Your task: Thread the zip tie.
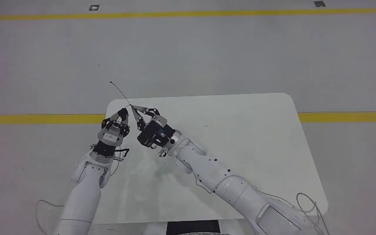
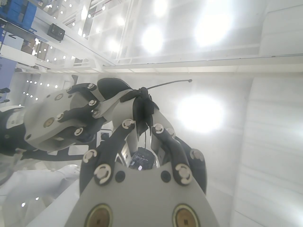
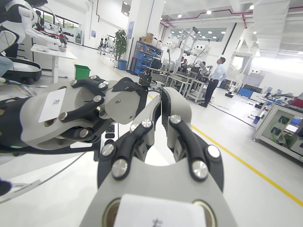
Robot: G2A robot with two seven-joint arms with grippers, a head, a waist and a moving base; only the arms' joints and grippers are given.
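Zip tie: the thin black plastic zip tie (image 2: 170, 84) is up in the air over the far left corner of the white table (image 1: 247, 129), with its tail poking out free.
Left gripper (image 2: 143, 112): pinched tight on the tie.
Right gripper (image 3: 161, 106): pinched on the tie too, with its tips a little apart from the left one's.
Doing it well: go slowly, hold the tail straight and aim it at the tiny hole.

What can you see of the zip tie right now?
The zip tie is a thin, dark, plastic-looking strip, slightly bowed, held in the air over the far left corner of the table. The left gripper and right gripper are both shut on it at two spots close together. Its free length juts out past them and ends in a small knob.
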